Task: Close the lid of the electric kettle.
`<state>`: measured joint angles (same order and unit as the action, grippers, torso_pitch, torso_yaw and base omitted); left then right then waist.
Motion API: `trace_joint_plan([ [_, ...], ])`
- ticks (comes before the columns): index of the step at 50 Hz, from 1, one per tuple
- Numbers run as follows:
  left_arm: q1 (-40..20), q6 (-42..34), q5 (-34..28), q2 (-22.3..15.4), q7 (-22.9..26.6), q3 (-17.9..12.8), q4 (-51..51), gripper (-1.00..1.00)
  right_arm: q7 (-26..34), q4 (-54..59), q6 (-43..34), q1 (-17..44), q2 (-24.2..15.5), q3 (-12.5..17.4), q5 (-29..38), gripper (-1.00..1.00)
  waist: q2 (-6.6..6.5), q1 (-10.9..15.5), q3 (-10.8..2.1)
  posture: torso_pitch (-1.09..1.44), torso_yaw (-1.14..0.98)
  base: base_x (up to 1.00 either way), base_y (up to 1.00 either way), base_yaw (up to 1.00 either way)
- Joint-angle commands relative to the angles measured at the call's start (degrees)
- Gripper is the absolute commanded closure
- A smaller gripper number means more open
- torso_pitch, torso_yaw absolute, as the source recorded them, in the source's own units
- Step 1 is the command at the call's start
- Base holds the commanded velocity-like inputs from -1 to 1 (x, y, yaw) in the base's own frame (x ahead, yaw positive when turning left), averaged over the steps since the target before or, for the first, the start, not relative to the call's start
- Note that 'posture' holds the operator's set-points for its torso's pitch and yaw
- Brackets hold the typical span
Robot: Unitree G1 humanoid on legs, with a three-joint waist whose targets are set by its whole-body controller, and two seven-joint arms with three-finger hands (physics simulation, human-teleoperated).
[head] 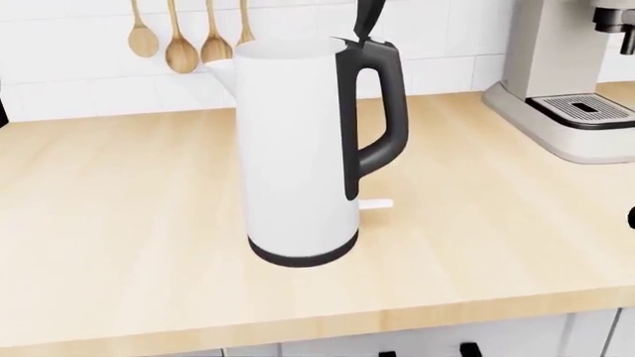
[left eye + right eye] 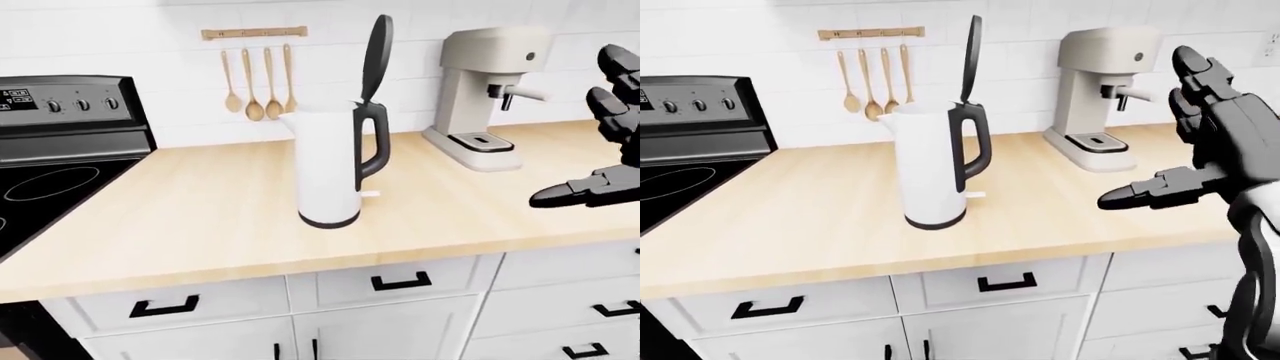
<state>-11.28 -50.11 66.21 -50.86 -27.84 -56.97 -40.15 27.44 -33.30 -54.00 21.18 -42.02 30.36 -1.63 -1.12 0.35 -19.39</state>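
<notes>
Head view: the kettle's raised lid (image 1: 365, 18) is cut off by the top edge, as are the wooden spoons (image 1: 182, 37). Left-eye view: the right hand (image 2: 603, 127) is cropped at the right edge. The stove (image 2: 685, 142) runs past the left edge.

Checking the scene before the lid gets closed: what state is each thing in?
kettle: upright on the counter, untouched
kettle lid: open, standing nearly vertical
right robot hand: open, raised right of the kettle, holding nothing
coffee machine: upright, no cup under it
</notes>
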Motion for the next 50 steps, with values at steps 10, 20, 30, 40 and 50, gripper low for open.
trace_joint_plan([
  [10,-0.93,1.22,-0.52,-0.85,0.44,-0.10,-0.41,-1.00,10.80,6.49,5.32,9.35,1.02,-9.26,16.45,-1.00,-0.67,-0.15,0.37,-0.56,0.00,0.00,0.00,0.00],
  [20,-1.13,1.23,-0.98,-0.51,0.56,0.41,-0.37,-1.00,19.19,14.48,10.41,17.04,2.81,-14.84,27.69,-1.00,-1.48,-0.34,0.28,-0.56,0.00,0.00,0.00,0.00],
  [30,-1.19,1.24,-0.57,-0.61,0.15,0.51,-0.45,-1.00,24.32,19.42,13.93,22.59,5.82,-17.38,34.58,-1.00,-2.12,-0.58,0.35,-0.56,0.00,0.00,0.00,0.00],
  [40,-1.61,1.59,-1.49,-0.20,0.40,1.61,-0.51,-1.00,29.01,22.58,16.32,27.16,6.97,-19.45,39.29,-1.00,-2.53,-0.75,0.40,-0.56,0.00,0.00,0.00,0.00],
  [50,-1.66,1.29,-0.58,-0.66,-0.09,1.16,-0.59,-1.00,31.69,28.17,21.57,30.96,8.66,-20.72,44.34,-1.00,-2.94,-1.04,0.48,-0.56,0.00,0.00,0.00,0.00],
])
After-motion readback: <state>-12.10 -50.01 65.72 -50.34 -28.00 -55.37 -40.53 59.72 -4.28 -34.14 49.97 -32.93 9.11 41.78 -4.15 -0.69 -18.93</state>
